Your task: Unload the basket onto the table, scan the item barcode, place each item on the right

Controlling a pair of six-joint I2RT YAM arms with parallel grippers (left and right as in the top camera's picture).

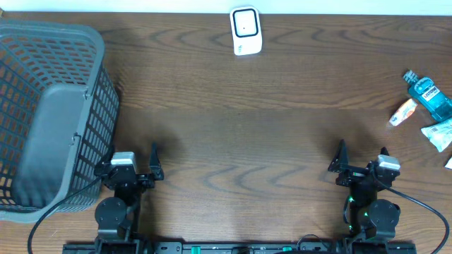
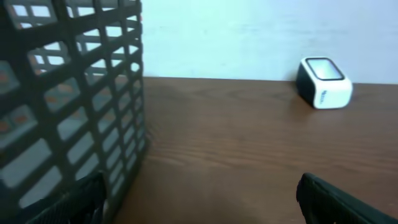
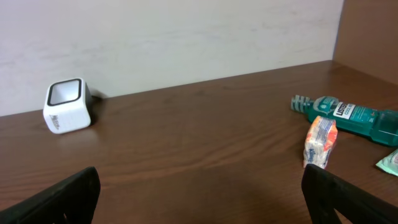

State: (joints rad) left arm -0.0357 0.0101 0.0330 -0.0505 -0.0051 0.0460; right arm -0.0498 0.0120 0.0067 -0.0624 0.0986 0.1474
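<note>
At the counter's near edge, the left tool point(image 1: 132, 161) and right tool point(image 1: 362, 156) stand wide open, holding nothing. A grey basket point(image 1: 49, 113) fills the left edge. An orange packet point(image 1: 404, 112) and a mouthwash bottle point(image 1: 429, 95) lie by the right edge. The white barcode scanner point(image 1: 246, 31) stands at the far edge.

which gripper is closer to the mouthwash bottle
Right. The mouthwash bottle lies ahead of the right gripper and off to its right. The left gripper is far off on the other side, next to the basket.

Mock shop checkout: barcode scanner point(image 1: 246, 31), shopping basket point(image 1: 99, 106), mouthwash bottle point(image 1: 429, 96) on wooden table point(image 1: 247, 141).
</note>
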